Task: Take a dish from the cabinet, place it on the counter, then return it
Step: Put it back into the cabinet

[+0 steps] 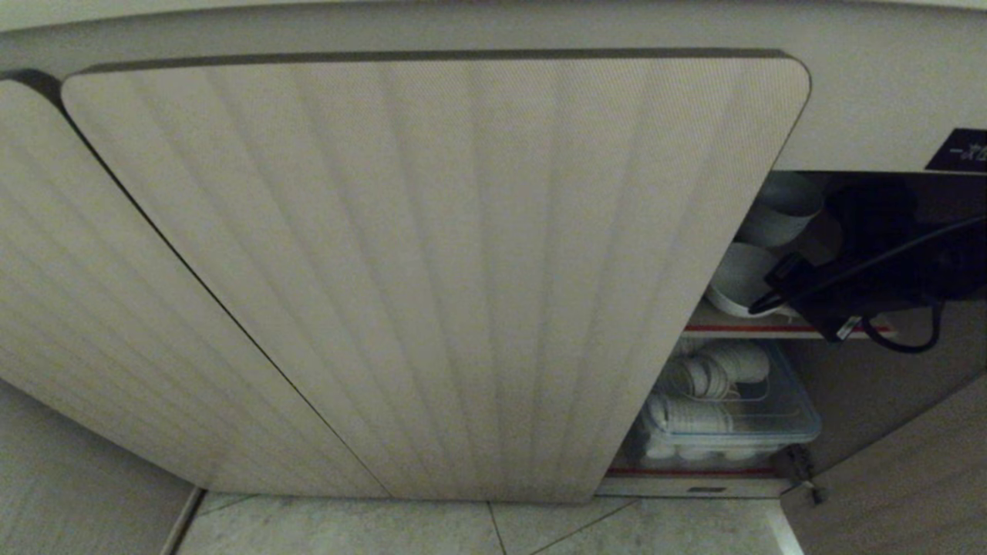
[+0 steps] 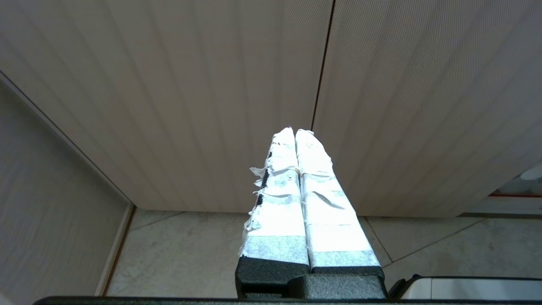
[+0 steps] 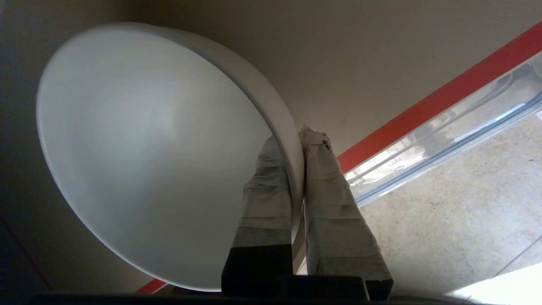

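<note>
The cabinet (image 1: pixel 432 270) has ribbed beige doors, and its right compartment stands open. Inside it, on the upper shelf (image 1: pixel 740 328) with the red edge, is the dish (image 1: pixel 736 277), a plain white bowl. My right gripper (image 1: pixel 771 297) reaches into that compartment. In the right wrist view the gripper (image 3: pixel 294 137) is shut on the rim of the dish (image 3: pixel 148 148), one finger inside and one outside. I cannot tell whether the dish rests on the shelf. My left gripper (image 2: pixel 295 131) is shut and empty, facing the closed doors. The counter is out of view.
A second white bowl (image 1: pixel 786 204) sits deeper on the upper shelf. On the lower shelf a clear plastic bin (image 1: pixel 802 420) holds several white dishes. The open door (image 1: pixel 910 462) hangs at the right. A black label (image 1: pixel 960 150) is above the opening. Tiled floor (image 1: pixel 463 528) lies below.
</note>
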Robot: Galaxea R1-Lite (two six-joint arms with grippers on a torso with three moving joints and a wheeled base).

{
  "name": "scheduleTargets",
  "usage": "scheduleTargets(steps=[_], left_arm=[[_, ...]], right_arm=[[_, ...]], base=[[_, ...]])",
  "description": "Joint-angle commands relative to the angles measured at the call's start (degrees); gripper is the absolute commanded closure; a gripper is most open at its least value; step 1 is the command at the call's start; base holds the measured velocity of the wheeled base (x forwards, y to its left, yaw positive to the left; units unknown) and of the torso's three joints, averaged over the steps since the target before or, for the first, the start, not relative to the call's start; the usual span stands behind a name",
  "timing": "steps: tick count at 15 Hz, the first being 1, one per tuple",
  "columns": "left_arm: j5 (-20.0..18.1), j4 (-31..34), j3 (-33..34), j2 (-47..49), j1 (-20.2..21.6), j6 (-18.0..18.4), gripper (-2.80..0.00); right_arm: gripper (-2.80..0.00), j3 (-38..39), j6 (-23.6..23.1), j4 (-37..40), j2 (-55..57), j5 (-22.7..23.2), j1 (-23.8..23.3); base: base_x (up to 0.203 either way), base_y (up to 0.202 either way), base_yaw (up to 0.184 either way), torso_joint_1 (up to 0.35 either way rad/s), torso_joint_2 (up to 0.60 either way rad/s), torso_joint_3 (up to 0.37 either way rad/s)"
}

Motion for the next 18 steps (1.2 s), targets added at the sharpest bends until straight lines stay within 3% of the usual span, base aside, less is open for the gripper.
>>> scheduleTargets(steps=[1,18], left_arm=[[0.0,-0.02,0.0,-0.02,0.0,-0.03,0.0],[0.0,-0.02,0.0,-0.02,0.0,-0.03,0.0]], right_arm=[[0.0,-0.02,0.28,0.12,0.54,-0.07,0.22],[0.0,-4.15,0.46,0.43,3.79,-0.87,0.3]], base=[[0.0,0.0,0.0,0.0,0.0,0.0],[0.0,0.0,0.0,0.0,0.0,0.0]])
